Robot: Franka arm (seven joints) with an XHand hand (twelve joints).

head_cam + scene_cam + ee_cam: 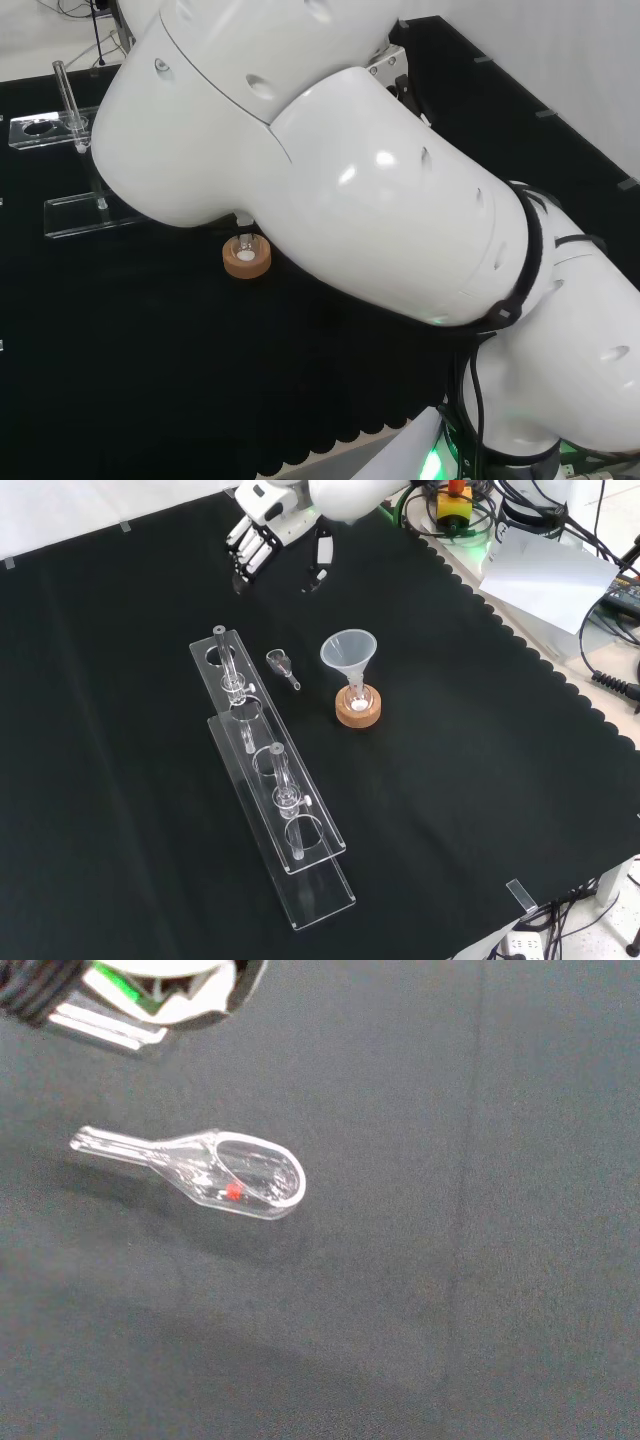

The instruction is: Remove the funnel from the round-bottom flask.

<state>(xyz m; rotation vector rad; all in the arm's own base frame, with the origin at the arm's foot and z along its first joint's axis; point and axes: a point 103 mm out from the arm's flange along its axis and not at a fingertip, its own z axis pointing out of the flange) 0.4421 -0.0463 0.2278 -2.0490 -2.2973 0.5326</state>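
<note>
— Where's the funnel (349, 652) right now?

— Seated in the round-bottom flask (358, 695), stem down in the neck, wide mouth up. The flask sits on its cork ring stand (358, 712) near the middle of the black cloth (480, 780), going by the front view.

— And the hand (272, 525)?

— Up at the top of the front view, well apart from the funnel, above it and to its left. It hangs over the cloth with nothing in it. The fingers (247, 555) point down, nearly straight and relaxed, and the thumb (318, 565) stands off to one side.

— Anything near the two?

— A small clear scoop (281, 666) lies flat on the cloth just left of the funnel in the front view, almost straight below the hand. The wrist camera looks straight down on that scoop (215, 1172); there's a tiny red speck in its bowl, and its handle points away from the bowl.

— What's left of the scoop?

— A long clear acrylic rack (265, 760) running diagonally, with a couple of glass tubes (228, 665) upright in its holes.

— Can you see the flask from behind the arm?

— Partly. In the head view the cork ring (246, 259) peeks out beneath the arm's big white link (330, 170), which covers the funnel. The rack (60, 125) is off to the left there.
</note>
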